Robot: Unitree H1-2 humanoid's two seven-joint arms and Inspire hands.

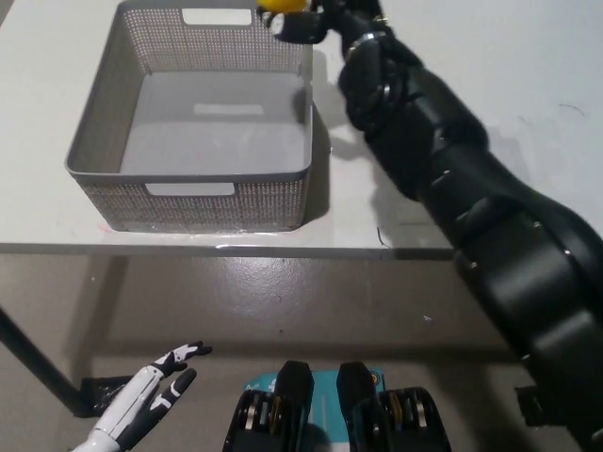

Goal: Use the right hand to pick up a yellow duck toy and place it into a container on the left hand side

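Duck [281, 5] is peeking at the top edge, over the basket [104, 141] back wall. I am holding it there in my right hand [316, 21], fingers wrapped on it, ready to drop it in. Left hand [155, 391] is resting low, fingers apart.

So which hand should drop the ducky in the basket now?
The right hand. It already holds the yellow duck at the far rim of the grey basket. The white left hand hangs low, below the table edge, holding nothing.
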